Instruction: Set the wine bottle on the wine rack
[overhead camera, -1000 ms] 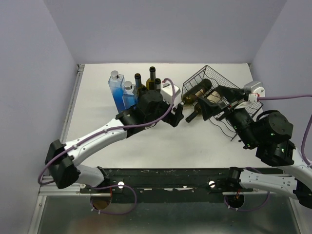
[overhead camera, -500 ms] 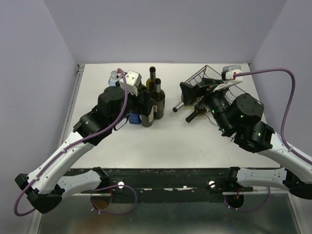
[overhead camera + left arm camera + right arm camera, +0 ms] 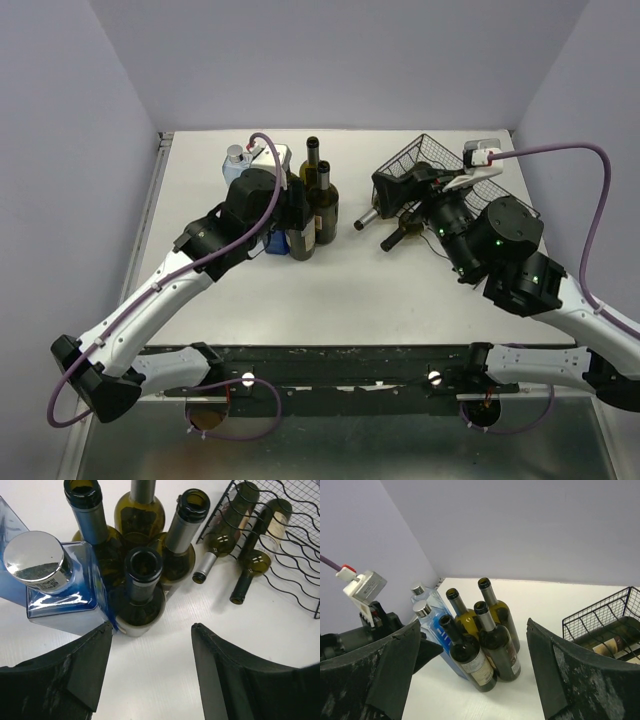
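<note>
Several wine bottles stand in a cluster [image 3: 318, 205] left of the black wire wine rack [image 3: 445, 160]. Two more bottles [image 3: 227, 532] lie in the rack [image 3: 290, 545] with their necks sticking out over its open edge. My left gripper [image 3: 152, 626] is open and empty, above and just in front of the nearest dark bottle [image 3: 144, 587]. In the top view it [image 3: 290, 218] sits over the cluster. My right gripper [image 3: 474, 622] is open and empty and faces the standing bottles [image 3: 485, 650] from the rack side. In the top view it [image 3: 388, 195] is at the rack's left end.
Two blue square bottles with silver caps [image 3: 55, 585] stand against the cluster's left side, and also show in the right wrist view [image 3: 431, 617]. The rack corner [image 3: 600, 617] is at the right of that view. Purple walls enclose the white table [image 3: 330, 280].
The left arm has swung from beside the rack back left over the standing bottles. The right arm has shifted slightly at the rack and turned a little toward the bottle cluster.
</note>
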